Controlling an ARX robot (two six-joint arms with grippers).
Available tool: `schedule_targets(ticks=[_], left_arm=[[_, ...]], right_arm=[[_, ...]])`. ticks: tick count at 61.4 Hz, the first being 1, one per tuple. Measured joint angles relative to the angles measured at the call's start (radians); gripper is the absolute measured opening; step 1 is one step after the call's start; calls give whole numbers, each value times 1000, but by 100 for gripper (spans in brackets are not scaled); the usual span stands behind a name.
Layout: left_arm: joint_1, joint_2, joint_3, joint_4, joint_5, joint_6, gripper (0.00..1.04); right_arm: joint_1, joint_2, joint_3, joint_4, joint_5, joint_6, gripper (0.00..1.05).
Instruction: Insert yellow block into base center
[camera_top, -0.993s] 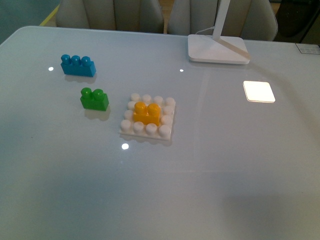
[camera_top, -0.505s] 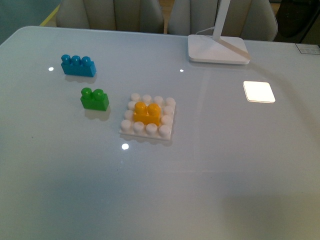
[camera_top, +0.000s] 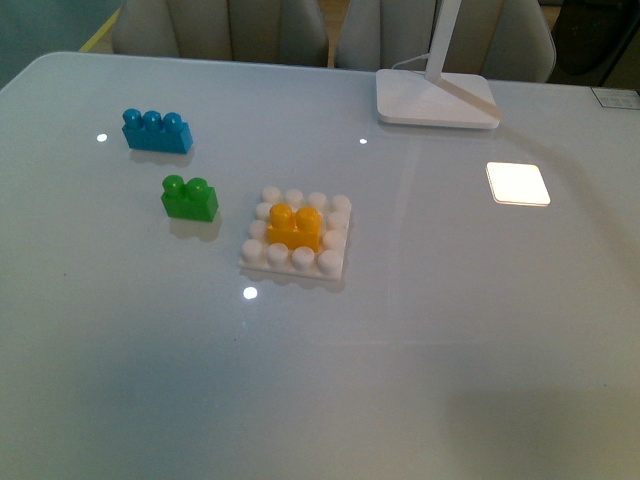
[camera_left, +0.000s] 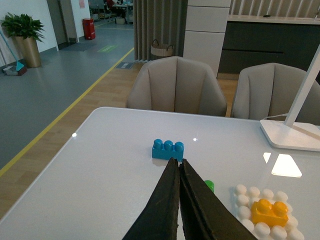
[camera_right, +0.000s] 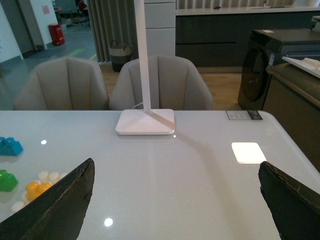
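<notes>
On the white counter, the yellow block sits in the middle of the base, with a ring of white studs around it on all sides. It looks level and pressed down, not tilted. Compared with the pictures from a moment ago, nothing has changed in the front view: the block, the base and the other bricks are in the same places, and no arm is in view there. I judge from this that the insertion is already done and the arms are drawn away from the work.

The left tool is clenched, its two dark fingers pressed together with nothing between them; it hangs above the counter, well apart from the block. The right tool is released, its fingers spread wide at the two sides of its view, and it holds nothing.

The green brick stands just beside the base on its left, not touching it. The blue brick is farther back. The lamp foot stands at the far side.
</notes>
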Motion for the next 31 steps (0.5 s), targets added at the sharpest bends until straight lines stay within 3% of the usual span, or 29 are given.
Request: schedule_targets(ticks=[31], left_arm=[[0, -258, 0, -249, 0, 0, 3]], right_arm=[[0, 0, 0, 0, 0, 0, 96]])
